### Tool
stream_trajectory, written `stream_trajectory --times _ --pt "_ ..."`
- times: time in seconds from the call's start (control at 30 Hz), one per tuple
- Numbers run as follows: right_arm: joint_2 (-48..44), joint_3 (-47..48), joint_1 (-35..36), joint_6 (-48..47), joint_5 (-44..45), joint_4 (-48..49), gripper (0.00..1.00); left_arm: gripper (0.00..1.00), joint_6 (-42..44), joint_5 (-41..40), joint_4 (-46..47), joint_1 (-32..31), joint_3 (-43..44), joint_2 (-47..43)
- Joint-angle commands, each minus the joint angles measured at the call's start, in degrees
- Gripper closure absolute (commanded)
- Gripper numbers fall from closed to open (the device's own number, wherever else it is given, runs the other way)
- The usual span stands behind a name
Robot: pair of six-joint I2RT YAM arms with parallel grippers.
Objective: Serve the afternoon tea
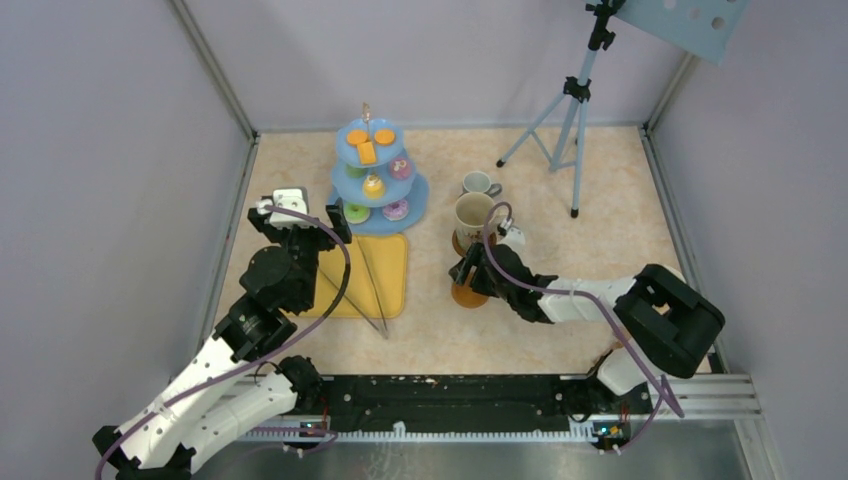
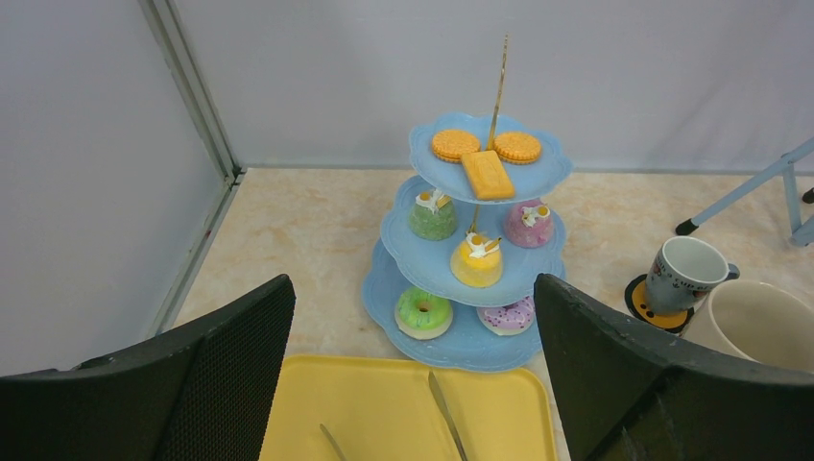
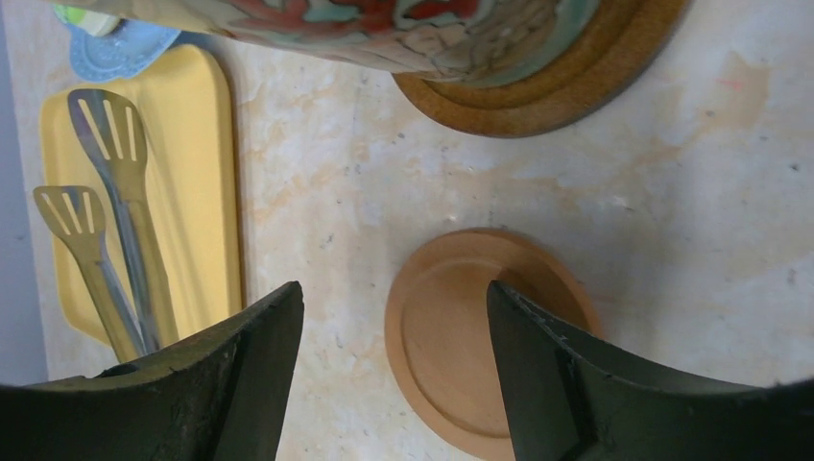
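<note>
The light-blue three-tier stand [image 1: 378, 218] [image 2: 451, 344] holds orange biscuits [image 2: 485, 158] on top, green, yellow [image 2: 477, 261] and purple cakes in the middle, and a green donut [image 2: 422, 312] and a purple donut [image 2: 509, 314] at the bottom. My left gripper [image 1: 322, 222] [image 2: 413, 283] hangs open just in front of it, over the tray's far edge. A grey mug [image 1: 478, 184] [image 2: 686, 274] and a cream mug [image 1: 472, 218] [image 3: 384, 29] each stand on a coaster. My right gripper [image 1: 468, 272] [image 3: 394, 288] is open low over a bare brown coaster [image 1: 468, 296] [image 3: 461, 355]; its right finger overlaps the coaster, its left finger is beside it.
A flat yellow tray [image 1: 392, 262] [image 3: 197, 173] with long metal tongs [image 1: 375, 290] [image 3: 115, 221] lies left of the coaster. A tripod [image 1: 570, 120] stands at the back right. Walls close in the left, back and right sides.
</note>
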Motion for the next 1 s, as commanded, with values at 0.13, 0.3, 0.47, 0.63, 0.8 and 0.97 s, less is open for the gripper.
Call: stream_trajectory --times 0.13,0.3,0.47,0.63,0.8,0.97 --pt "-2.6 -4.2 -0.4 -2.9 4.9 -7.6 0.29 0.01 -0.3 0.5 1.5 0.1 0.7 -0.2" --pt "-3.1 -3.0 -2.0 -4.9 7.3 -9.5 0.27 0.01 -0.3 0.6 1.4 0.1 0.7 0.2" --pt "-3.3 -3.3 -4.0 -6.5 7.7 -9.3 0.27 0.01 -0.3 0.6 1.4 0.1 0.7 0.3" --pt "-7.2 -0.4 -4.3 -12.2 4.6 -11.4 0.27 0.01 -0.3 0.7 1.4 0.1 0.7 0.6" --pt "-22.5 1.5 -4.0 -23.7 -2.4 -15.4 0.23 0.01 -0.2 0.6 1.5 0.1 0.7 0.9" --pt "-36.7 4.7 -4.7 -36.6 1.8 -28.8 0.10 0.01 -0.7 1.5 1.3 0.1 0.8 0.7"
